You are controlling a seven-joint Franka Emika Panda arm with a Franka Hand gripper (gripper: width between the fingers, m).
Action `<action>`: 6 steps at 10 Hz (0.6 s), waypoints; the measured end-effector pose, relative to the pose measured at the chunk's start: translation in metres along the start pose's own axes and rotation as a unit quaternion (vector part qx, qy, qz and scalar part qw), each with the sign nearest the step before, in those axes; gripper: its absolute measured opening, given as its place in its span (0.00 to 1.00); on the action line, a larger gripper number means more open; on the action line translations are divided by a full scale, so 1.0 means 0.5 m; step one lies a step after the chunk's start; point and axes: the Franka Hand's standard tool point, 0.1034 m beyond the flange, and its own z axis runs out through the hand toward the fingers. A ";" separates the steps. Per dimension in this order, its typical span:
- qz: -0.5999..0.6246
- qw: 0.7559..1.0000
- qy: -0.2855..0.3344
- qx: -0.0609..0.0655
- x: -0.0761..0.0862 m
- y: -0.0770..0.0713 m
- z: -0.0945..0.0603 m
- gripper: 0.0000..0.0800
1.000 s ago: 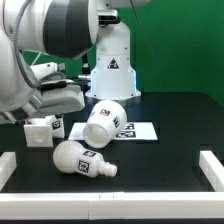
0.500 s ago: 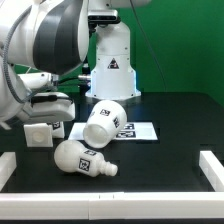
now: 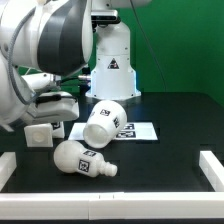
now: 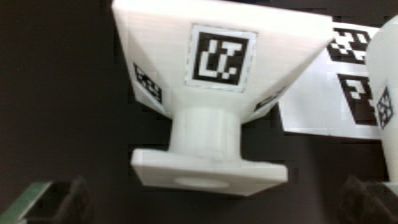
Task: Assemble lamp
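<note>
End effector (image 4: 215, 193): is hanging released, fingers (image 4: 50, 196) spread wide and touching nothing, standing either side of the flat end of the lamp base (image 4: 208, 110).
Lamp base: is lying directly beneath the end effector on the worktop (image 3: 165, 160), tagged face turning up toward the wrist camera.
Reason for pose: jaws are seemingly lining up for a grasp on the base; no grip is being made yet.
Shade (image 3: 105, 122): is lying on its side just beside the end effector, resting partly on the marker board (image 3: 143, 131).
Bulb (image 3: 82, 160): is lying on its side near the end effector, not joined to either other part.
Containers: shade is serving as the only cup-like part; its inside is not showing clearly, and nothing is seen sitting in it.
</note>
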 end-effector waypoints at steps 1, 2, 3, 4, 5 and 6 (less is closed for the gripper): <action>0.002 1.000 -0.011 0.003 0.006 0.006 0.016 0.87; 0.002 1.000 -0.015 0.004 0.012 0.007 0.025 0.87; -0.002 1.000 -0.014 0.002 0.012 0.004 0.022 0.87; -0.006 1.000 -0.014 0.001 0.014 0.003 0.023 0.87; -0.010 1.000 -0.015 0.001 0.014 0.002 0.024 0.87; -0.010 1.000 -0.017 0.002 0.015 0.001 0.029 0.87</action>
